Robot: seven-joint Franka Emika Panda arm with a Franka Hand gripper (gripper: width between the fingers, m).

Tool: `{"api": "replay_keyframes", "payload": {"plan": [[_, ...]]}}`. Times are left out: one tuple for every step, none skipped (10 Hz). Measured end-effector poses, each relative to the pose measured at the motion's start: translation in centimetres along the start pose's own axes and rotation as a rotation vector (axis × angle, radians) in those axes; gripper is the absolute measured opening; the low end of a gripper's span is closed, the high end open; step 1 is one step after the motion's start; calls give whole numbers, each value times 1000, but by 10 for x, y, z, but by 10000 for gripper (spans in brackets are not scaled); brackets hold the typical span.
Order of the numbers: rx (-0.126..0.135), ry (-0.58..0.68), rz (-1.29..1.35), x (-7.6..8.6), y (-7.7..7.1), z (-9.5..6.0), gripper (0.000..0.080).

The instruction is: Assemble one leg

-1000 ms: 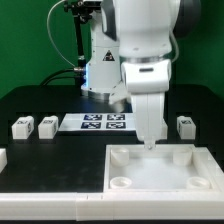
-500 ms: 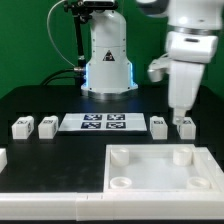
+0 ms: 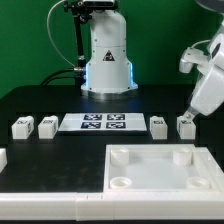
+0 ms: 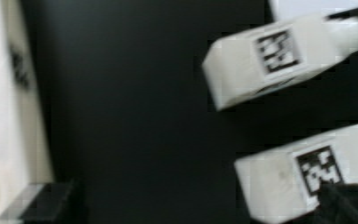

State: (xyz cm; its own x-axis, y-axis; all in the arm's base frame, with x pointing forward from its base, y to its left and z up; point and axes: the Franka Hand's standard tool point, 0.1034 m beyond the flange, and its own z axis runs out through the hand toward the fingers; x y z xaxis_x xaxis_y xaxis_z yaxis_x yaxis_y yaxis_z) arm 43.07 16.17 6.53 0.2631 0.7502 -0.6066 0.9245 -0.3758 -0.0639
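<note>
- Four small white blocks lie in a row on the black table (image 3: 40,105) in the exterior view, and each one's only label is a black-and-white square marker
- At the exterior view's left, the left pair (image 3: 20,127) lie just beside each other, not touching
- Next comes the marker board (image 3: 105,122), lying flat with four square tags in two rows of two; their patterns are too small to read
- Behind it rises the white robot base (image 3: 108,60), with a blue glow on its front
- Nearer the camera lies the large white panel (image 3: 160,172), flat, with round holes at its corners
- Right of the board, the third block (image 3: 158,126) lies alone
- Just beside that, the leg (image 3: 185,126) lies on its side on the table, near the panel's far corner
- The gripper (image 3: 189,116) hangs tilted over the leg; contact cannot be told
- In the wrist view, two blurred marked blocks lie apart, and one dark finger (image 4: 43,203) sits far off to the side, so the fingers are spread and pinch nothing
</note>
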Motion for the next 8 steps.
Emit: {"api": "replay_keyframes", "payload": {"plan": [[3, -112, -28, 1, -7, 0, 649], [2, -111, -33, 8, -6, 0, 649], [4, -110, -26, 7, -5, 0, 649], [3, -110, 2, 7, -5, 0, 649], [2, -108, 14, 6, -5, 0, 649], [-17, -78, 151, 1, -3, -4, 649], [-15, -58, 409, -3, -7, -7, 649], [17, -32, 577, 0, -8, -8, 649]]}}
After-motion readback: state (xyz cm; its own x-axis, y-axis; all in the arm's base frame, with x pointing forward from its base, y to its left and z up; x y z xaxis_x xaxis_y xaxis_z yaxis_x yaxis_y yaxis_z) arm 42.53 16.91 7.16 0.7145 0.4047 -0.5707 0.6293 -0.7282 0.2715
